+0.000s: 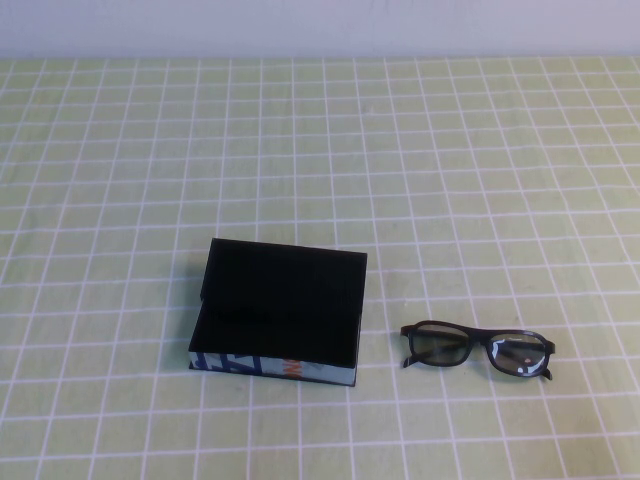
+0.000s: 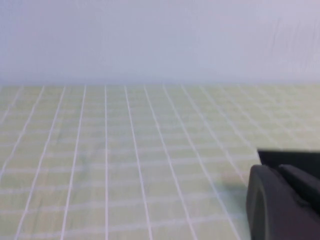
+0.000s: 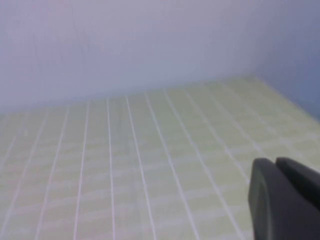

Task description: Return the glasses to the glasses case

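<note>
The glasses case is a flat black box lying left of centre in the high view, with its lid raised at the far side. Its printed blue and orange band faces the near edge. The black glasses lie folded shut on the cloth just right of the case, apart from it. Neither gripper shows in the high view. My left gripper is well above the cloth with its fingers together and empty; a black edge, apparently the case, shows behind it. My right gripper is also shut and empty over bare cloth.
A green cloth with a white grid covers the table. A pale wall runs along the far edge, and a second wall meets it at the corner in the right wrist view.
</note>
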